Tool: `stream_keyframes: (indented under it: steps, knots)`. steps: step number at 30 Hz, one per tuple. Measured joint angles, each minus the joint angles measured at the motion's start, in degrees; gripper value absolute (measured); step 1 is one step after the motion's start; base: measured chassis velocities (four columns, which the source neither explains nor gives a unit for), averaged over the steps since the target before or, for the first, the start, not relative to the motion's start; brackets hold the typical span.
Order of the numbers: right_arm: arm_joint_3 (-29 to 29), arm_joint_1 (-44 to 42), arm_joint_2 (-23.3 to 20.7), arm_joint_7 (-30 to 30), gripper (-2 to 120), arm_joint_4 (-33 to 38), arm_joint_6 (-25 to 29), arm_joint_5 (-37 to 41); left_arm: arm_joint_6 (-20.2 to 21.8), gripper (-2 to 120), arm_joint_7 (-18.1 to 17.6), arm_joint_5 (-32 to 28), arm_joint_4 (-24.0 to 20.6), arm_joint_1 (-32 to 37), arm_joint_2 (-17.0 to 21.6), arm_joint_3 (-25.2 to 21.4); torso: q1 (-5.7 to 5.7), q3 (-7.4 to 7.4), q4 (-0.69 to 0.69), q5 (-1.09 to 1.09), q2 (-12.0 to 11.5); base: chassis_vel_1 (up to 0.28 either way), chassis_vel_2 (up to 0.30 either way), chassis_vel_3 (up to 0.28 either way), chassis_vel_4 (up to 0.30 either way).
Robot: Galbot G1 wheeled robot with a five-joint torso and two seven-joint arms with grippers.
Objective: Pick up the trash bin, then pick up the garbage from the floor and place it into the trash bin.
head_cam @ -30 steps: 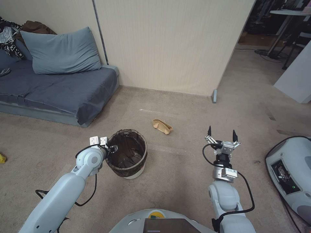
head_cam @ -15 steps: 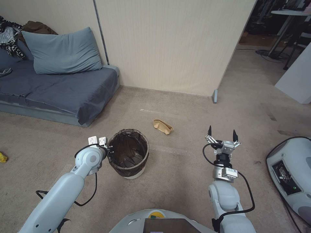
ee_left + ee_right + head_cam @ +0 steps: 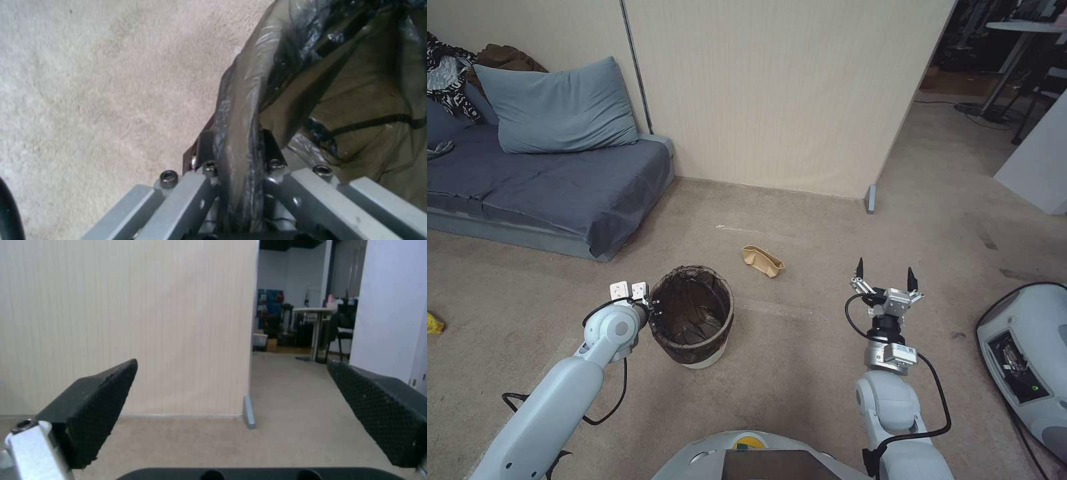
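Dark brown-black plastic liner wraps the rim of the small round white plastic trash bin, which I see on the beige carpet floor in front of my base, near the grey-blue sofa bed. My left gripper is clamped tight on the near-left rim; the left wrist view shows both fingers pinching the lined edge. My right gripper hangs wide apart over the carpet, holding nothing. A tan crumpled paper piece lies just beyond the bin, and a yellow snack wrapper sits far left.
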Motion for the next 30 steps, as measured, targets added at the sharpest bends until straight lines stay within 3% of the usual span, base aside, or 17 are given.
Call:
stream_keyframes:
  steps: [11, 14, 22, 30]
  knots:
    - [0.00, 0.48, -0.84, 0.09, 100, -0.30, -0.64, 1.48, -3.78, 0, 5.13, 7.76, -5.51, 4.76, 0.81, -1.25, 0.01, 0.04, -0.05, -0.09, -0.02, 0.000, 0.000, 0.000, 0.000]
    - [0.04, 0.76, -1.52, 0.09, 100, -0.38, -0.90, 2.26, -5.70, 0, 7.90, 11.17, -10.06, 8.23, 1.61, -3.59, 0.01, 0.02, -0.02, 0.00, -0.02, 0.000, 0.000, 0.000, 0.000]
    - [0.96, 0.45, -1.60, 0.08, 100, 0.27, -1.03, 2.79, -6.32, 0, 7.44, 11.44, -15.09, 9.83, -0.01, -5.91, 0.01, 0.01, -0.04, -0.01, -0.02, 0.000, 0.000, 0.000, 0.000]
    - [1.64, 0.27, -1.83, 0.08, 100, 0.88, -1.19, 3.21, -6.41, 0, 6.78, 12.83, -21.49, 15.13, -4.28, -10.24, 0.01, 0.00, -0.02, 0.01, -0.02, 0.000, 0.000, 0.000, 0.000]
